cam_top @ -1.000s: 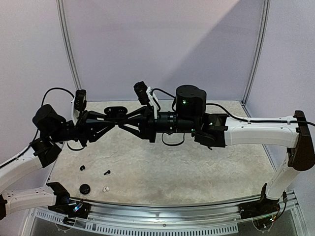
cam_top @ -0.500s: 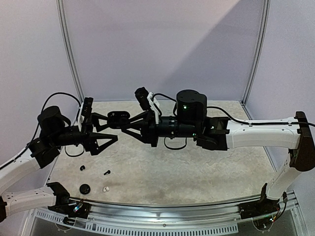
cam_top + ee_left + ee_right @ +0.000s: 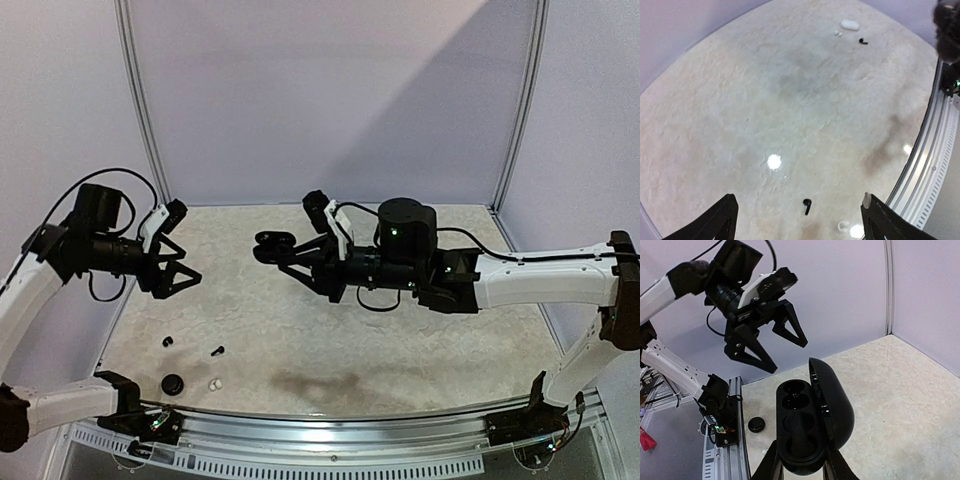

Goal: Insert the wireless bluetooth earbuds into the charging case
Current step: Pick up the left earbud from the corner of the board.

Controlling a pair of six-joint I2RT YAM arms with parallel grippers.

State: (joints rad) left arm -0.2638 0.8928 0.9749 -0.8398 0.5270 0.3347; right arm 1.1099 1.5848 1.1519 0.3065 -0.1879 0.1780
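Observation:
My right gripper [image 3: 283, 252] is shut on an open black charging case [image 3: 801, 432], held above the table with its lid [image 3: 832, 407] swung to the right. The wells look dark, and whether anything sits in them I cannot tell. My left gripper [image 3: 176, 266] hangs open and empty to the left, apart from the case; it also shows in the right wrist view as the left gripper [image 3: 771, 340]. Under it lie a black earbud [image 3: 807, 205] and a white earbud [image 3: 842, 226]. In the top view, black earbuds [image 3: 167, 341] [image 3: 217, 350] and a white earbud [image 3: 214, 384] lie near the front left.
A black round disc [image 3: 172, 383] sits by the front rail [image 3: 330, 432]. Far off in the left wrist view lie a white case [image 3: 850, 24], tiny white earbuds [image 3: 838, 33] and a black earbud [image 3: 862, 41]. Walls close the back and sides.
My left gripper opened at the case and drew back to the left and down. The right gripper carried the case a little to the right.

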